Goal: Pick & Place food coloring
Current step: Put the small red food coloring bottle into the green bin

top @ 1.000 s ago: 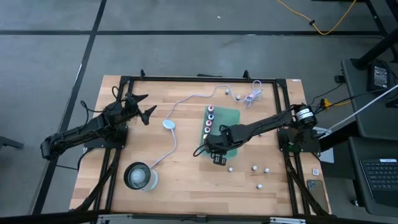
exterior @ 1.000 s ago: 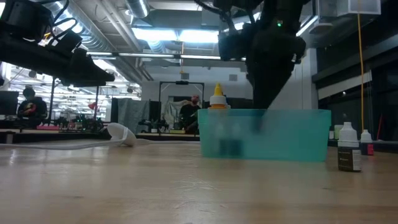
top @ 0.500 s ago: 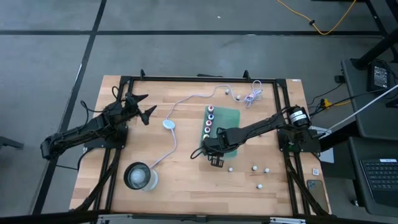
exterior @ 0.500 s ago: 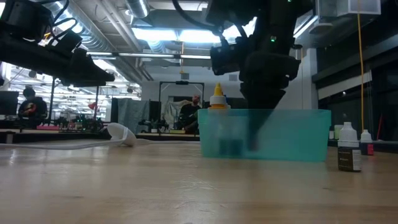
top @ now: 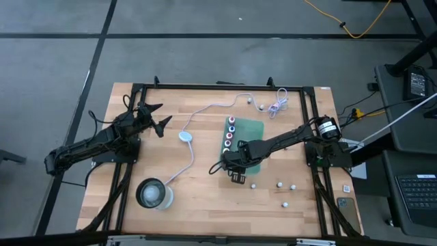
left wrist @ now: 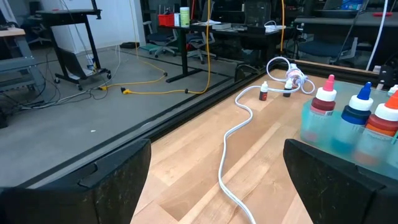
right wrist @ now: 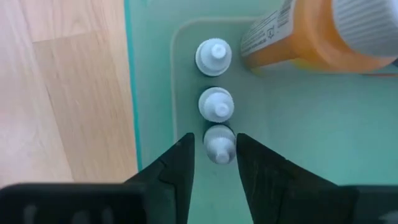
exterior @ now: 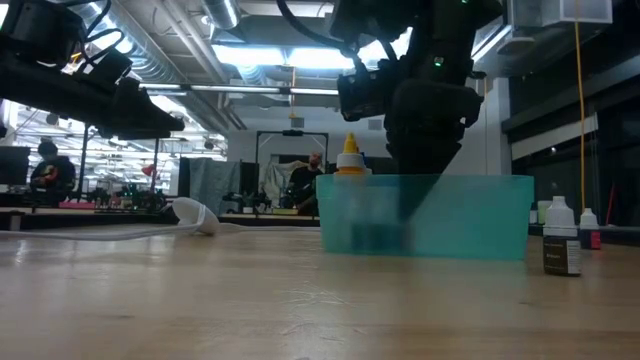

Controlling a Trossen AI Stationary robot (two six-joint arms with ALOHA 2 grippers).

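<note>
Over the last second the right arm has swung a little toward the near-left end of the teal tray [top: 254, 130], so the right gripper [top: 231, 164] now hangs lower over that corner than it did. From table height its dark bulk has slid leftward across the tray's translucent wall [exterior: 480, 215] and sunk down behind the rim. Its fingers [right wrist: 180, 165], shut tight a moment ago, have begun to part and now stand just either side of a small white-capped bottle [right wrist: 219, 144], third in a short row.
</note>
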